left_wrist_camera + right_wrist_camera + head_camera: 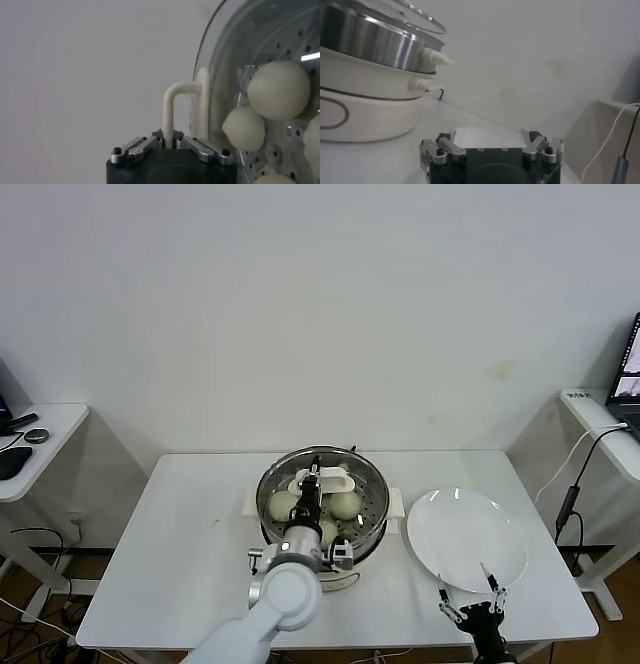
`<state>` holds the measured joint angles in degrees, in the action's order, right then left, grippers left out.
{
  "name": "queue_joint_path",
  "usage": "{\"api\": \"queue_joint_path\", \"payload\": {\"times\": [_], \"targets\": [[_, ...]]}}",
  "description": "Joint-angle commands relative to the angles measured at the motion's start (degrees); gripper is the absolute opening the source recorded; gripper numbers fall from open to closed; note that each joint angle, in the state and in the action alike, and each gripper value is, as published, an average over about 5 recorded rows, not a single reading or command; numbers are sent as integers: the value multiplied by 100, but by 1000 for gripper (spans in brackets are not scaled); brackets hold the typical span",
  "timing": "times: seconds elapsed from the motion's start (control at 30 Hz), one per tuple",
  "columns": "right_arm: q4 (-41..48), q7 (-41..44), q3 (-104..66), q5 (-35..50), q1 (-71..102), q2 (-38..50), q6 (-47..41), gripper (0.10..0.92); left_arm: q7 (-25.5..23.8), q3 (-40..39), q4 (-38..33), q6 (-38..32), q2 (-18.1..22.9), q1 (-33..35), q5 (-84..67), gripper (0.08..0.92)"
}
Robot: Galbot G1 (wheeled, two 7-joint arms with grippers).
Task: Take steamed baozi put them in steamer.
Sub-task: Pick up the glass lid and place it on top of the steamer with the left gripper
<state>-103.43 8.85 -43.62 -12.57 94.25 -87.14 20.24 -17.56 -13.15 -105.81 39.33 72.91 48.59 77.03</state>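
The white rectangular worktop (180, 554) carries a round shiny steel steamer (372, 514) on a white base at its middle. A flat round white plate (466, 539) lies beside it, toward the right edge. A round glass lid (260, 45) with a white handle (172, 102) rests over the steamer. Through the glass show the smooth cream-white steamed baozi (278, 90) on the perforated tray. The left end effector (169, 142) is clamped on the lid's handle. The right end effector (473, 602) hangs at the front edge near the plate, fingers apart.
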Motion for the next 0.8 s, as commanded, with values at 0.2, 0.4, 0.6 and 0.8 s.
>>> {"api": "queue_joint_path", "payload": {"times": [0.2,0.4,0.6,0.8], "targets": [[-23,0,8,-26,25,-7,21,823,219,-56,357,18,170,-38,44,169],[-31,0,2,-33,39,-8,30,823,241,-63,348,5,166,26,74,169],[-28,3,12,-45,41,-12,34,823,264,-35,381,-37,147,70,99,169],[-29,8,9,-50,46,-11,34,823,431,5,293,-61,139,139,-108,169]]}}
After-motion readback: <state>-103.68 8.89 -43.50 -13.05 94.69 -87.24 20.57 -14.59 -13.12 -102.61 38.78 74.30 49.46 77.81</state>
